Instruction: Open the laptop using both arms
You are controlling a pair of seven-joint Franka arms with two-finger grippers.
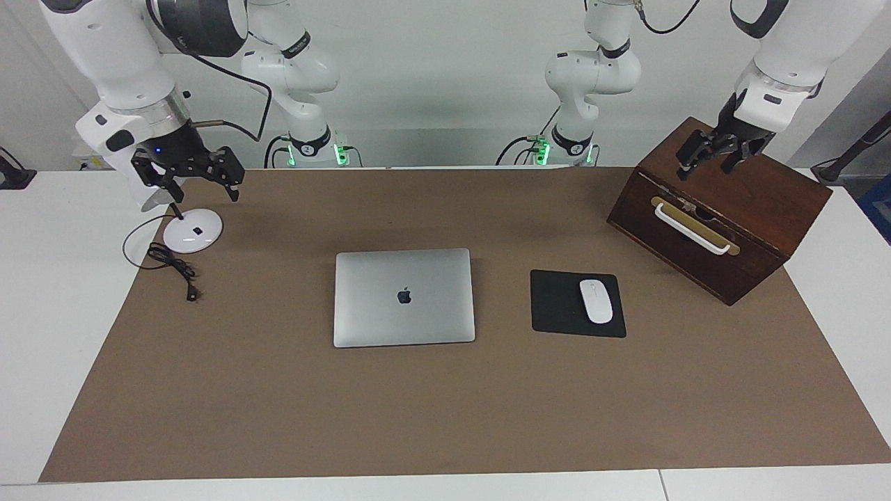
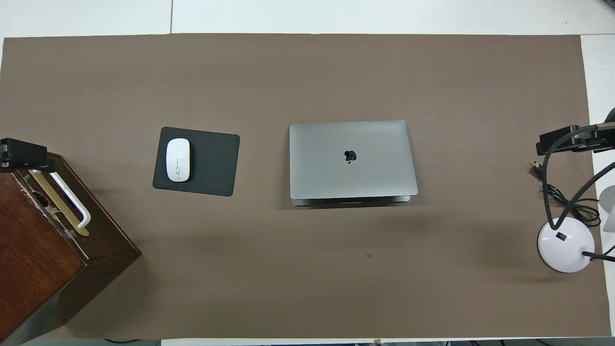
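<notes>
Silver-grey and shut, the one laptop [image 1: 404,297] lay flat mid-counter in the facing view, long axis running from one arm's end toward the other, with the one mouse pad [image 1: 577,303] beside it toward the left arm's end. Both end effectors hung well apart from it: the left end effector [image 1: 719,154] over the wooden box [image 1: 724,209], jaws spread; the right end effector [image 1: 197,175] over the lamp base [image 1: 193,230], jaws wide, empty. The right one looked clearly nearer. Overhead, the laptop [image 2: 352,159] lay centred; one mouse [image 2: 178,159], one box, one lamp.
</notes>
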